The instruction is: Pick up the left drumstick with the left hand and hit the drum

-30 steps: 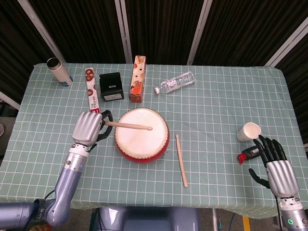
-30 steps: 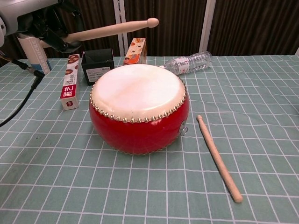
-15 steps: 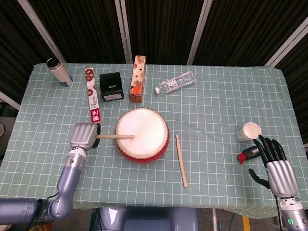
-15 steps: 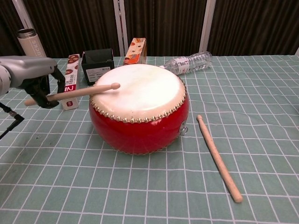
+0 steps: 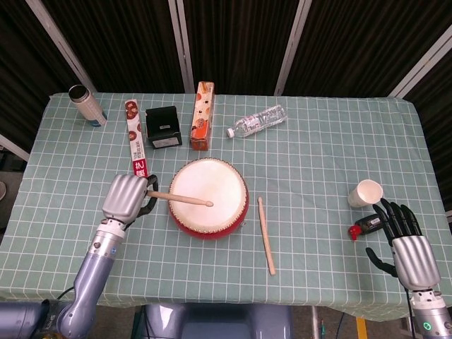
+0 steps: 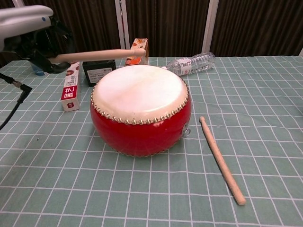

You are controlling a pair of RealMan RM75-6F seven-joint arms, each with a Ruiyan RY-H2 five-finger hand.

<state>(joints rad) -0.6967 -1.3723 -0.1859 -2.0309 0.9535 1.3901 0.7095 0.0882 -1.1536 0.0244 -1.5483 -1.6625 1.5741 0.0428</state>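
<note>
A red drum (image 5: pixel 207 198) (image 6: pixel 141 108) with a pale skin sits mid-table. My left hand (image 5: pixel 126 198) (image 6: pixel 33 35), just left of the drum, grips the left drumstick (image 5: pixel 182 198) (image 6: pixel 98 55). The stick reaches out over the drumhead, and in the chest view its tip hangs clearly above the skin. A second drumstick (image 5: pixel 266 235) (image 6: pixel 222 160) lies on the cloth right of the drum. My right hand (image 5: pixel 405 241) rests at the table's front right corner with its fingers spread and nothing in it; the chest view does not show it.
Along the back stand a steel flask (image 5: pixel 85 104), a red-and-white box (image 5: pixel 135 140) (image 6: pixel 70 88), a black box (image 5: pixel 162 127) (image 6: pixel 99 67), an orange carton (image 5: pixel 203 115) (image 6: pixel 136 51) and a lying water bottle (image 5: pixel 257 121) (image 6: pixel 191 63). A paper cup (image 5: pixel 365 193) and a small red object (image 5: pixel 357 229) sit near my right hand.
The left hand swung the stick down onto the drumhead half a second ago and has since lifted it back up off the skin. The right hand has not moved.
</note>
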